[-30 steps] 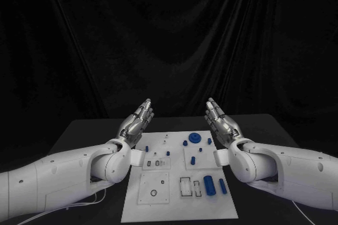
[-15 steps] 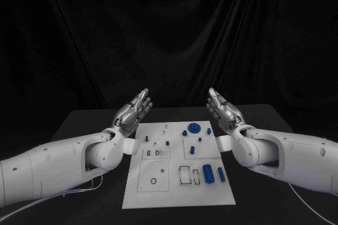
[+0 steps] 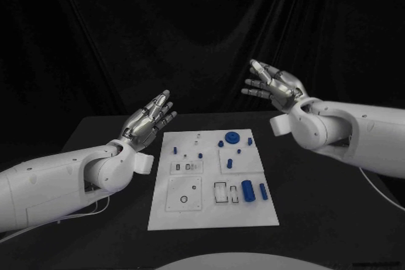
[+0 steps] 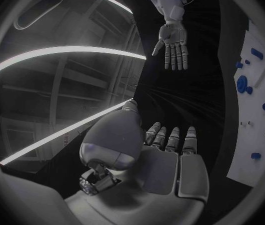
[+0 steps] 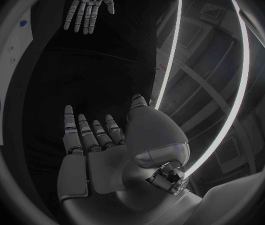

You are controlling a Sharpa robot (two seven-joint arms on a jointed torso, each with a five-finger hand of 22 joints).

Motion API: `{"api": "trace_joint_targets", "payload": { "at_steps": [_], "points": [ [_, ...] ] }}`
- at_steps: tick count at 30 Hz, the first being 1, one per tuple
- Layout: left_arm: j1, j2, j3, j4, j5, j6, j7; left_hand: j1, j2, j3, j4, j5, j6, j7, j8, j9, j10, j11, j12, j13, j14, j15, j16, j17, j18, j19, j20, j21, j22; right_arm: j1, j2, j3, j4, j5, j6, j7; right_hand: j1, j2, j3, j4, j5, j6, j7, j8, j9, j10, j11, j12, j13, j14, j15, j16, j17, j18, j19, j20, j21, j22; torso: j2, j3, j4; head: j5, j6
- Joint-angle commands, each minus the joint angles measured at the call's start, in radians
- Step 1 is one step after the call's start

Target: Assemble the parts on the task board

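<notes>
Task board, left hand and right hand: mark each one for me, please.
task board (image 3: 211, 220): head view, on the bare white strip at its near edge.
left hand (image 3: 148, 121): head view, on the middle of the open palm.
right hand (image 3: 276, 84): head view, on the middle of the raised hand.

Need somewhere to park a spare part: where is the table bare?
Bare black table lies left of the task board and right of it, under both raised hands. The board's far half and near right corner are crowded with blue parts.

task board (image 3: 211, 217) showing white | parts (image 3: 248, 190) showing blue | table (image 3: 133, 185) showing black | hands (image 3: 148, 120) showing silver
</notes>
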Motion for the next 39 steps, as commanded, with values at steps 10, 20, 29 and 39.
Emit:
{"api": "trace_joint_targets", "payload": {
  "at_steps": [10, 20, 29, 39],
  "points": [
    [0.035, -0.069, 0.002, 0.091, -0.077, -0.013, 0.179, 0.033, 0.003, 0.009, 0.0, 0.032, 0.007, 0.007, -0.001, 0.0, 0.004, 0.03, -0.001, 0.001, 0.001, 0.053, -0.004, -0.001, 0.019, 0.023, 0.054, 0.016, 0.013, 0.131, 0.06, 0.002, -0.046, -0.741, 0.257, -0.417, 0.203, -0.005, 0.05, -0.108, 0.053, 0.261, 0.053, 0.048, 0.027, 0.344, 0.053, 0.182, 0.025, 0.466, -0.054, 0.045, 0.063, 0.03, 0.391, -0.029, 0.032, -0.019, 0.035, -0.0053, 0.0111, -0.015, 0.008],
    [0.054, -0.074, 0.002, 0.099, -0.079, -0.004, 0.165, 0.056, 0.008, 0.018, -0.001, 0.067, 0.017, 0.027, 0.001, 0.002, 0.005, 0.026, -0.001, 0.001, 0.005, 0.068, 0.0, 0.001, 0.018, 0.029, 0.069, 0.021, 0.016, 0.127, 0.143, 0.002, -0.102, -1.398, 0.27, -0.42, 0.26, -0.056, 0.165, -0.145, -0.128, 0.493, 0.018, 0.072, 0.051, 0.756, -0.037, 0.135, 0.029, 0.901, -0.217, 0.276, 0.223, 0.027, 0.8, -0.199, 0.188, 0.059, 0.075, -0.012, 0.0289, -0.027, 0.013],
    [0.057, -0.071, 0.001, 0.088, -0.079, 0.023, 0.151, 0.086, 0.008, 0.031, -0.003, 0.1, 0.038, 0.05, 0.004, 0.004, 0.006, 0.023, -0.001, 0.001, 0.009, 0.08, 0.004, 0.003, 0.018, 0.032, 0.077, 0.025, 0.017, 0.06, 0.195, 0.002, -0.137, -1.724, 0.232, -0.422, 0.289, -0.145, 0.273, -0.112, -0.075, 0.547, -0.011, 0.027, 0.09, 0.844, -0.078, 0.022, 0.029, 0.965, -0.264, 0.851, 0.734, 0.002, 0.816, -0.245, 0.596, 0.45, 0.118, -0.0138, 0.0535, -0.052, 0.045],
    [0.057, -0.06, 0.001, 0.067, -0.079, 0.039, 0.165, 0.143, 0.004, 0.057, -0.009, 0.161, 0.104, 0.079, 0.019, 0.012, 0.028, 0.038, 0.006, 0.007, 0.013, 0.076, 0.008, 0.005, 0.018, 0.039, 0.08, 0.031, 0.02, -0.003, 0.234, 0.002, -0.191, -1.803, 0.222, -0.414, 0.256, -0.192, 0.311, -0.098, -0.1, 0.544, -0.036, -0.002, 0.086, 0.814, -0.081, -0.045, 0.032, 0.985, -0.271, 0.96, 0.849, -0.017, 0.802, -0.245, 0.786, 0.677, 0.13, -0.0168, 0.0655, -0.06, 0.065]
  ]
}}
